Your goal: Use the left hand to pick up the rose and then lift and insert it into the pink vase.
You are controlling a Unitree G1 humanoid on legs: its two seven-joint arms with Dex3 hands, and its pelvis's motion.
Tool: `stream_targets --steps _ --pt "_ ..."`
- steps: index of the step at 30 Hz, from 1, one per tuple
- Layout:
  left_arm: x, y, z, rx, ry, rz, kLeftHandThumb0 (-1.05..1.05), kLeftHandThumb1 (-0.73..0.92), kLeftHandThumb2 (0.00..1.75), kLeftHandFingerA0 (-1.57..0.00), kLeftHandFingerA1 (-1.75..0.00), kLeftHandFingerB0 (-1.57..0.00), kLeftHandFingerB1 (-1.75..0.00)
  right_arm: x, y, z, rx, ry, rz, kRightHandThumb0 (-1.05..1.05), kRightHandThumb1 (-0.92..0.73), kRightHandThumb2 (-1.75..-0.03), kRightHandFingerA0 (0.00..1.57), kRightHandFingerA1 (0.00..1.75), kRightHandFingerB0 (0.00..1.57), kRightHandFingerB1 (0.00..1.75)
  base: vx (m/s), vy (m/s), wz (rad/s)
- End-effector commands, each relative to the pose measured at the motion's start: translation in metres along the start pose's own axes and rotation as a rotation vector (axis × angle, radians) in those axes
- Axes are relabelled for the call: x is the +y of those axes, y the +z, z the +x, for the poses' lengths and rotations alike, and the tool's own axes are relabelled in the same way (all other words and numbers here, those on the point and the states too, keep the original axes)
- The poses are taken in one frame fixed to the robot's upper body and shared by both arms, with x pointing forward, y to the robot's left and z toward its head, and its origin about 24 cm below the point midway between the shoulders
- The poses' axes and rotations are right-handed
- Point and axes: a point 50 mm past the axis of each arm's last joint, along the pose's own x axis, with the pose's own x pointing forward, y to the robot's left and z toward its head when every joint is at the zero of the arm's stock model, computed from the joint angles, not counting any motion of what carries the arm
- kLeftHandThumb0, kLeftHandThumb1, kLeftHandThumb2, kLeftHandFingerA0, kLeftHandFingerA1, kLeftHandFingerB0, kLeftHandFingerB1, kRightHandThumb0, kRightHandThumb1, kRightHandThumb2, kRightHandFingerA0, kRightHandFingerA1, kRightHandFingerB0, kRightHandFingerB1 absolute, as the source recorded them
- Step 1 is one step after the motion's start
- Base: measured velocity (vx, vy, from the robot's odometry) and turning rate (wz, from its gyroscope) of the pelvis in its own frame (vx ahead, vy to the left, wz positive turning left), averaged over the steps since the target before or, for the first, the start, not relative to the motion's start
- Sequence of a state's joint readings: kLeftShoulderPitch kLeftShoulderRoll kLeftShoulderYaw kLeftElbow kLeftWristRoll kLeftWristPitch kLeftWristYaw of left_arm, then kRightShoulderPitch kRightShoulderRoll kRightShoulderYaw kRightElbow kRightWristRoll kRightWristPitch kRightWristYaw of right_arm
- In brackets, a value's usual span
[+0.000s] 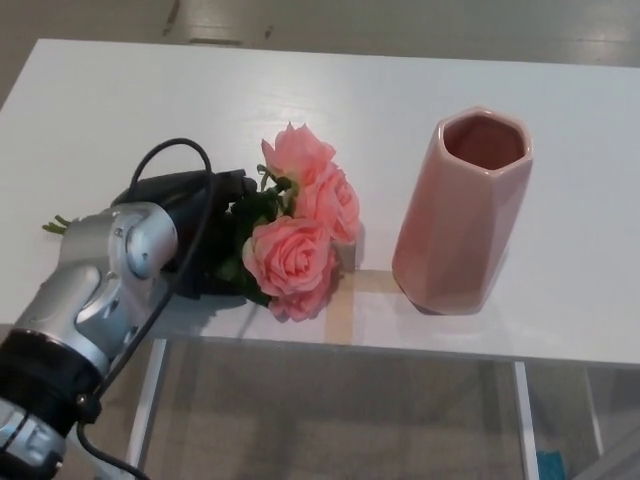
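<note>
The rose [300,225] is a small bunch of four pink blooms with dark green leaves, and it lies on its side on the white table [400,90], near the front edge. The blooms point to the right, toward the pink vase [460,215], but they do not touch it; a bare strip of table is between them. The end of the green stem [55,224] comes out at the far left, behind the robot arm. The left hand [205,225] is placed over the leafy part of the bunch, just left of the blooms, and its black fingers are among the leaves (I cannot tell if they are closed on the stem, because the silver wrist and a black cable [190,200] cover them). There is one vase; it stands upright, with angular sides, and the visible part of its inside shows only the pink wall. The right hand does not appear.
</note>
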State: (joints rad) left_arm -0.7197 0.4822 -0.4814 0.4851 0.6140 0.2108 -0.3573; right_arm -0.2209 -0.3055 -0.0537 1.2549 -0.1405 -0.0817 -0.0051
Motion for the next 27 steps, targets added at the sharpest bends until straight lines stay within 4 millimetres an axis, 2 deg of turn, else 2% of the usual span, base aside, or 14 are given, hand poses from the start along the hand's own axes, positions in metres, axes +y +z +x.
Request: stream_targets --steps 1,2,3,5,6,7,10,14,15,19,23,25,26,27 --pt "-0.008 0.003 0.004 -0.042 -0.017 0.110 -0.37 0.60 0.58 -0.41 -0.34 -0.22 -0.31 -0.001 -0.003 0.000 0.012 0.000 0.015 -0.37 -0.54 -0.91 0.57 0.60 0.44 0.53 0.00 0.000 0.00" --pt "-0.008 0.007 0.006 -0.033 -0.079 0.090 -0.38 0.55 0.75 -0.68 -0.54 -0.38 -0.44 -0.002 -0.002 0.000 0.010 -0.002 0.014 -0.37 -0.53 -0.91 0.57 0.60 0.44 0.54 0.00 0.000 0.00" --pt "-0.008 0.013 0.008 0.003 -0.169 0.082 -0.18 0.62 0.59 -1.07 -0.79 -0.62 -0.41 -0.002 -0.001 0.000 0.007 -0.001 0.012 -0.36 -0.53 -0.91 0.58 0.61 0.45 0.54 0.00 0.000 0.00" --pt "-0.010 0.016 0.009 0.025 -0.209 0.094 -0.17 0.62 0.57 -1.04 -1.09 -0.76 -0.47 -0.001 0.000 0.000 0.003 0.001 0.009 -0.36 -0.53 -0.91 0.58 0.61 0.46 0.54 0.00 0.000 0.00" --pt "-0.013 0.019 0.009 0.030 -0.214 0.113 -0.17 0.62 0.57 -1.04 -1.09 -0.76 -0.47 -0.001 0.000 0.000 0.002 0.000 0.008 -0.36 -0.53 -0.91 0.58 0.61 0.46 0.54 0.00 0.000 0.00" --pt "-0.015 0.020 0.010 0.027 -0.208 0.117 -0.14 0.62 0.58 -0.99 -1.05 -0.80 -0.51 -0.001 0.000 0.000 0.002 -0.001 0.011 -0.38 -0.66 -0.60 0.65 0.42 0.57 0.39 0.00 0.000 0.00" --pt "-0.020 0.018 0.010 -0.015 -0.140 0.113 -0.13 0.65 0.59 -0.91 -0.96 -0.80 -0.52 -0.002 0.000 0.000 0.005 -0.001 0.012 -0.38 -0.66 -0.60 0.65 0.42 0.57 0.39 0.00 0.000 0.00" --pt "-0.021 0.016 0.009 -0.061 -0.087 0.094 -0.16 0.72 0.62 -0.73 -1.32 -0.85 -0.54 -0.003 0.000 0.000 0.002 0.000 0.028 -0.38 -0.66 -0.60 0.65 0.42 0.57 0.39 0.00 0.000 0.00" --pt "-0.020 0.016 0.009 -0.064 -0.083 0.084 -0.17 0.73 0.62 -0.83 -1.15 -0.76 -0.48 -0.003 0.000 0.000 0.003 0.000 0.028 -0.38 -0.66 -0.60 0.65 0.42 0.57 0.39 0.00 0.000 0.00" --pt "-0.017 0.015 0.007 -0.079 -0.041 0.064 -0.20 0.73 0.62 -0.85 -1.10 -0.71 -0.45 -0.003 0.001 0.000 0.003 -0.002 0.027 -0.37 -0.66 -0.59 0.64 0.42 0.56 0.38 0.00 0.000 0.00" --pt "-0.006 0.015 0.004 -0.093 0.018 0.030 -0.19 0.69 0.63 -0.68 -1.48 -0.84 -0.52 -0.003 0.000 0.000 0.005 -0.001 0.016 -0.36 -0.66 -0.60 0.63 0.42 0.56 0.39 0.00 0.000 0.00" --pt "-0.002 0.014 0.004 -0.101 0.038 0.018 -0.19 0.70 0.62 -0.65 -1.49 -0.88 -0.54 -0.003 0.001 0.000 0.003 -0.001 0.013 -0.35 -0.66 -0.60 0.63 0.42 0.56 0.39 0.00 0.000 0.00" --pt "0.001 0.014 0.005 -0.108 0.051 0.009 -0.19 0.70 0.62 -0.65 -1.49 -0.88 -0.54 -0.004 0.001 0.000 0.003 -0.002 0.016 -0.35 -0.66 -0.60 0.63 0.42 0.56 0.39 0.00 0.000 0.00" --pt "0.009 0.015 0.004 -0.113 0.072 0.000 -0.20 0.77 0.63 -0.91 -0.94 -0.82 -0.49 -0.004 0.001 0.000 0.002 -0.001 0.018 -0.35 -0.66 -0.60 0.62 0.42 0.56 0.39 0.00 0.000 0.00"
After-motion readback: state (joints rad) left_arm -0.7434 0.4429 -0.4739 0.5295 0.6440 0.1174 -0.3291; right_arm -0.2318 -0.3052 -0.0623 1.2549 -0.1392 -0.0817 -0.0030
